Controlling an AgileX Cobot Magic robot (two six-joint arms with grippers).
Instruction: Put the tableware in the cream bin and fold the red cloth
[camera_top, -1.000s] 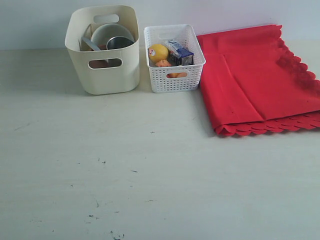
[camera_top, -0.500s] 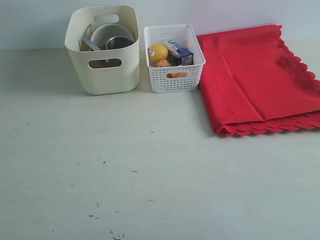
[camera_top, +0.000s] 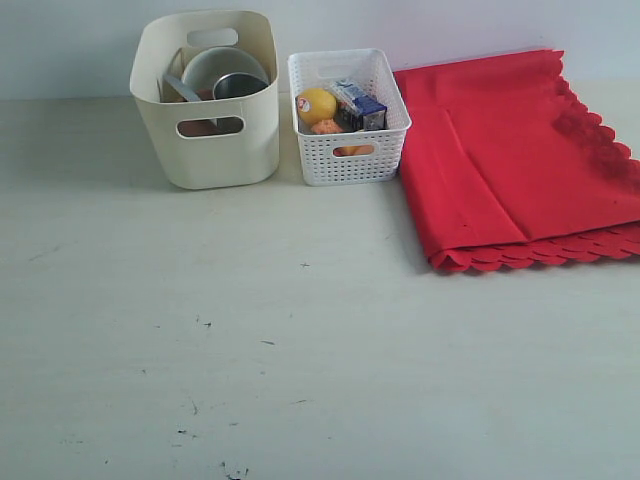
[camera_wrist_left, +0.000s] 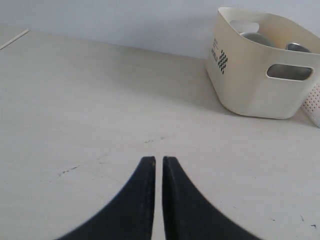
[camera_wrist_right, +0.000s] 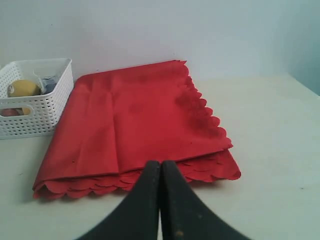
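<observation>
Exterior view: the cream bin (camera_top: 215, 160) is located near the far edge of the desk (camera_top: 300, 350), toward its left corner. Inside it a pale bowl (camera_top: 212, 62) and a small steel cup (camera_top: 240, 86) are seen, with a flat grey utensil (camera_top: 180, 88) leaning at one side; the other contents are hidden by the wall. No tableware is seen loose on the desk, so the first part of the task is judged complete.

The white lattice basket (camera_top: 345, 160) is set just beside the bin and holds food only, including a lemon (camera_top: 316, 104) and a carton (camera_top: 358, 105).

The red cloth (camera_top: 510, 150) lies toward the far right corner of the desk, just beside the basket. It is folded into a flat, layered rectangle; several scalloped edges are stacked along its near side, and a fold line runs across the top layer. Folding is judged done, unless a tighter fold is required.

The left claw (camera_wrist_left: 158, 165) is drawn in to a thin slit and holds nothing. The right claw (camera_wrist_right: 160, 167) is fully closed and empty, positioned near the cloth's scalloped side.
</observation>
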